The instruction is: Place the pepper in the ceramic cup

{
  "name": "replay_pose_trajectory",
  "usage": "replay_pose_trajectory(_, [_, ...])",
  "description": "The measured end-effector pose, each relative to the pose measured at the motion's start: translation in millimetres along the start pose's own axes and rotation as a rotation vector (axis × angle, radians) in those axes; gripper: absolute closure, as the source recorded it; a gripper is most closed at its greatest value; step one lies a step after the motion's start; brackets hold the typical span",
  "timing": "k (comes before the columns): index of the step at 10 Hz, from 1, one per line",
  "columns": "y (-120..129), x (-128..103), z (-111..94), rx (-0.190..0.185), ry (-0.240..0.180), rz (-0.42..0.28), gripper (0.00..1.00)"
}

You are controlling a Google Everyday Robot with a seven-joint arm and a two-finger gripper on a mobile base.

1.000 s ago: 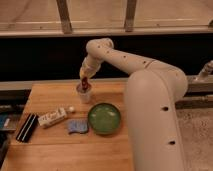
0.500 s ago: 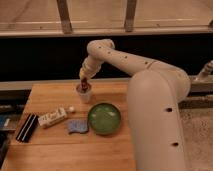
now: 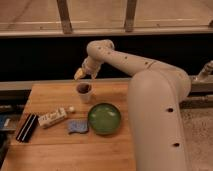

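The gripper (image 3: 80, 75) is now raised above and a little behind the ceramic cup (image 3: 84, 93), and half a second ago it was at about the same height. So the arm has not yet lifted away from the cup. Inside the mouth of the cup there is something dark reddish, which I judge to be the pepper (image 3: 83, 88) (only a small dark part shows, so I cannot be fully sure). The fingers are spread, and nothing is seen hanging from them. The cup stands upright on the wooden desk (image 3: 50, 150), behind the green bowl (image 3: 104, 118) and apart from it; the blue-grey sponge (image 3: 78, 126) lies just beside the bowl on its left. If the dark thing is indeed the pepper, the placing seems done, and what remains is only for the arm to draw back without touching the cup.
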Motion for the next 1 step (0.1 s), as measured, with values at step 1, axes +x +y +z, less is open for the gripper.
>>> replay_pose_trajectory(1, [0.6,-0.2,-0.3,-0.001,-0.001,0.0,0.34])
